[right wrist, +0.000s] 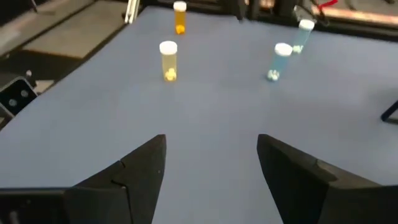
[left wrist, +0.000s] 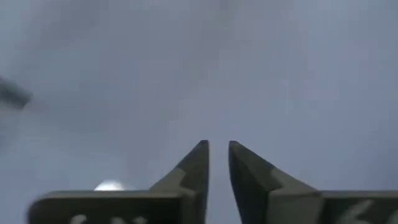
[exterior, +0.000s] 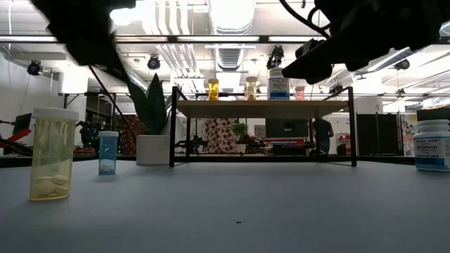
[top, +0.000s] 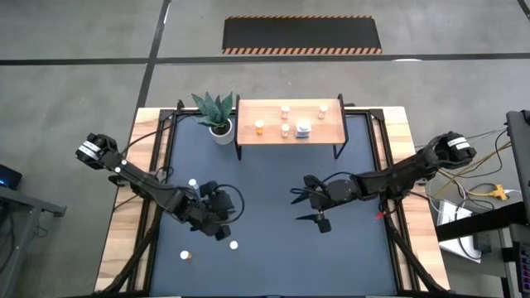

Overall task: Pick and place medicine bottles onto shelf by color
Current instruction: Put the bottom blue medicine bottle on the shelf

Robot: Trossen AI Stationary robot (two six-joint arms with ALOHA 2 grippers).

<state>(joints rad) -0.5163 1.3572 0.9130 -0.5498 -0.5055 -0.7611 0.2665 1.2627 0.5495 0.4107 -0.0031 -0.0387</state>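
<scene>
**A:** so the right gripper is spread wide with nothing between the fingers, hovering over bare tabletop in front of the shelf. I'd swing it toward the yellow bottle, drop straight down around the body under the white cap, then close. It's a tall thin thing, so a sideways nudge would tip it

**B:** and the left gripper? Looks barely cracked open, nothing in it, sitting on the left side well in front of the shelf. A white cap peeks out right beside its fingers

**A:** yeah. Contents-wise: the yellow bottle has a small heap of pale pills at the bottom, mostly empty above. The two pale blue bottles look see-through, can't tell what's inside. There's an orange bottle behind too

**B:** shelf already carries a handful, the orange one and the bigger white one among them. One larger white jar is off on the tabletop, not shelved yet
</scene>
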